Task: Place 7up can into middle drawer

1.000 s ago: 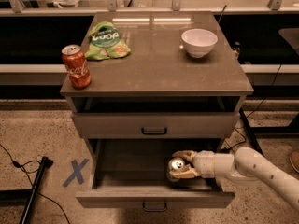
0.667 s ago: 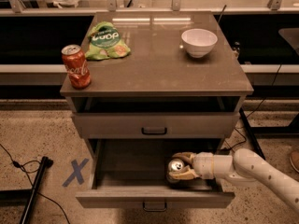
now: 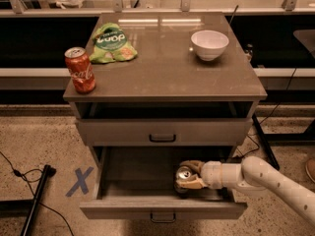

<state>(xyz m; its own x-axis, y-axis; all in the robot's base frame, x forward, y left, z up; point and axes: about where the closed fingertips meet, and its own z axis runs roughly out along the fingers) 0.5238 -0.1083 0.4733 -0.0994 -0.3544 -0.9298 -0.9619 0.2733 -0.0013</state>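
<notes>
Gripper [image 3: 187, 176] positioned inside the open middle drawer [image 3: 162, 209] | 7up can [image 3: 183, 173] upright between the opening jaws, no longer gripped at its sides | floor contact apparently made, unclear | upright position judged suited to a stable release.

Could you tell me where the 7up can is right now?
The 7up can is in the open middle drawer, right of centre, between the gripper's opening jaws.

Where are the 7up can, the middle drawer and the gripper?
7up can [image 3: 184, 174]: camera view, on its silver top.
middle drawer [image 3: 123, 209]: camera view, on the left part of its front panel.
gripper [image 3: 180, 175]: camera view, midway between its jaws, opening around the can inside the drawer.
</notes>
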